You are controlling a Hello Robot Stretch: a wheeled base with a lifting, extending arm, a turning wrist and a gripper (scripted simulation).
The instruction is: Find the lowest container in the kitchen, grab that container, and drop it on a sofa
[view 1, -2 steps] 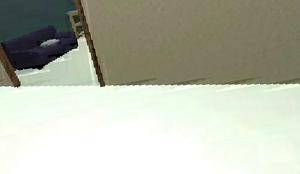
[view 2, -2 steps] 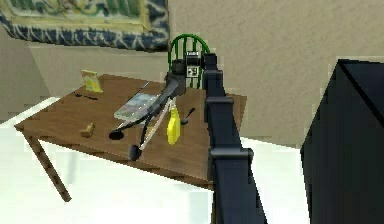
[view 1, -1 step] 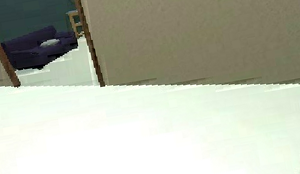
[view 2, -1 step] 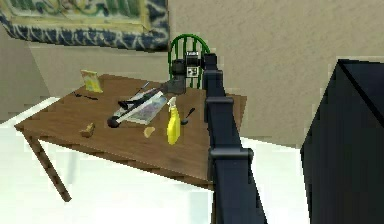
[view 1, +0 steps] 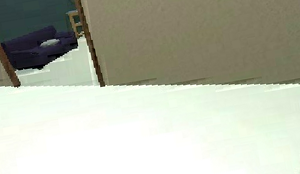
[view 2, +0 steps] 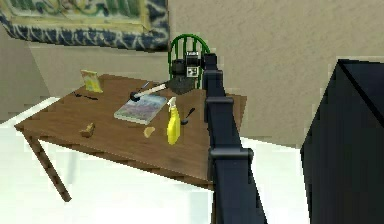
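Where the arm ends: the claw [view 2: 150, 92] sits over the far part of the worktop [view 2: 60, 125], left of two white marked squares [view 2: 188, 72].
Claw's hold: I cannot tell whether it holds anything, since things lie on the worktop right at it.
Arm: the dark bar [view 2: 228, 150] rises from the arm side view's bottom edge.
Flat grey thing [view 2: 133, 110]: it lies on the worktop just below the claw in the picture; whether they touch cannot be told.
Yellow bottle [view 2: 172, 126]: it stands upright on the worktop, near the claw and just left of the arm. Whether this is the container I cannot tell.
Brown lumps: one [view 2: 88, 128] lies at the worktop's left part, another [view 2: 150, 131] beside the yellow bottle.
Green chair [view 2: 188, 48]: it stands behind the worktop.
Painting [view 2: 90, 20]: it hangs on the wall above.
Dark cabinet [view 2: 345, 140]: it stands at the arm side view's right.
Sofa [view 1: 38, 45]: blue, it shows through a doorway at the forward view's upper left.
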